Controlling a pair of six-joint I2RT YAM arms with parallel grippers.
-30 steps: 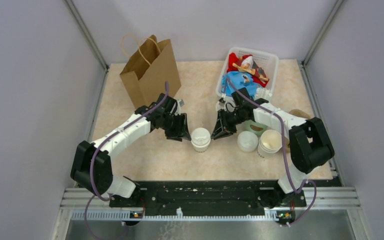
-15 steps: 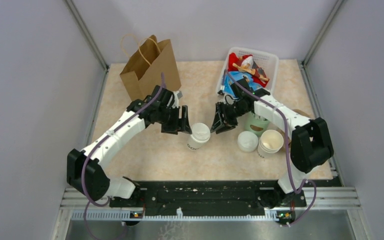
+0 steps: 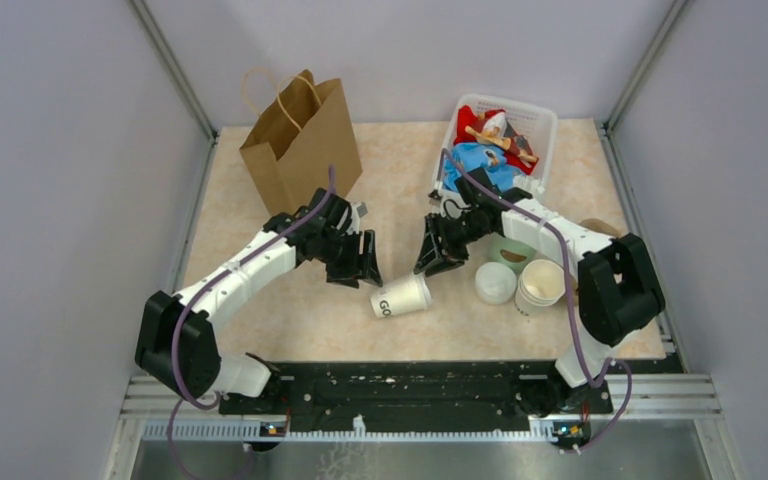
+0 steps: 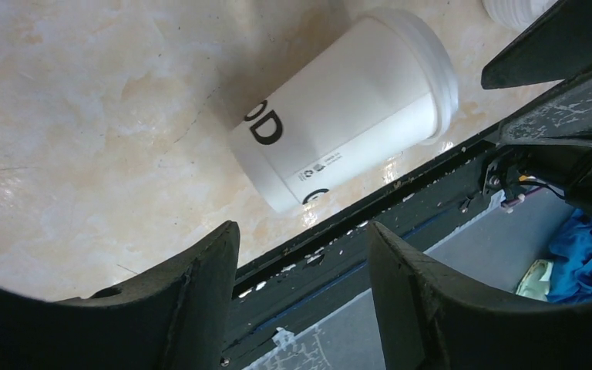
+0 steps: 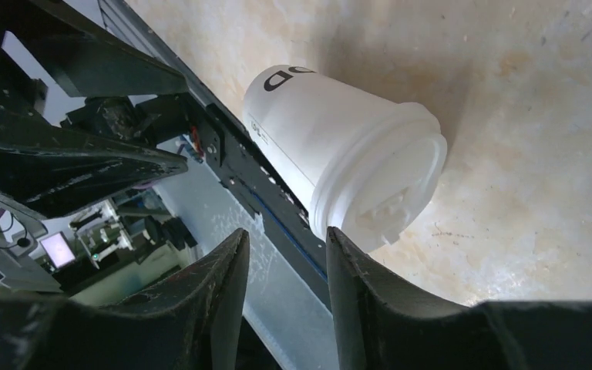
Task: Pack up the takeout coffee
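The takeout coffee [image 3: 401, 296] is a white lidded cup with black lettering. It lies on its side on the table, lid toward the right and base toward the front left. My left gripper [image 3: 365, 262] hangs just above and left of it, open and empty. My right gripper [image 3: 430, 256] hangs just above and right of it, also open and empty. The left wrist view shows the cup [image 4: 347, 108] beyond the spread jaws of the left gripper [image 4: 301, 231]. In the right wrist view the lid end of the cup [image 5: 339, 146] lies just ahead of the right gripper [image 5: 287, 235].
A brown paper bag [image 3: 298, 140] stands open at the back left. A white basket [image 3: 552, 125] of toys sits at the back right. A loose white lid [image 3: 495, 284], a stack of lidless cups [image 3: 541, 284] and a pale green cup [image 3: 512, 252] lie to the right of the coffee.
The coffee stood upright between both grippers, tilted, and now lies tipped over toward the right. Both grippers have opened and drawn back from it.
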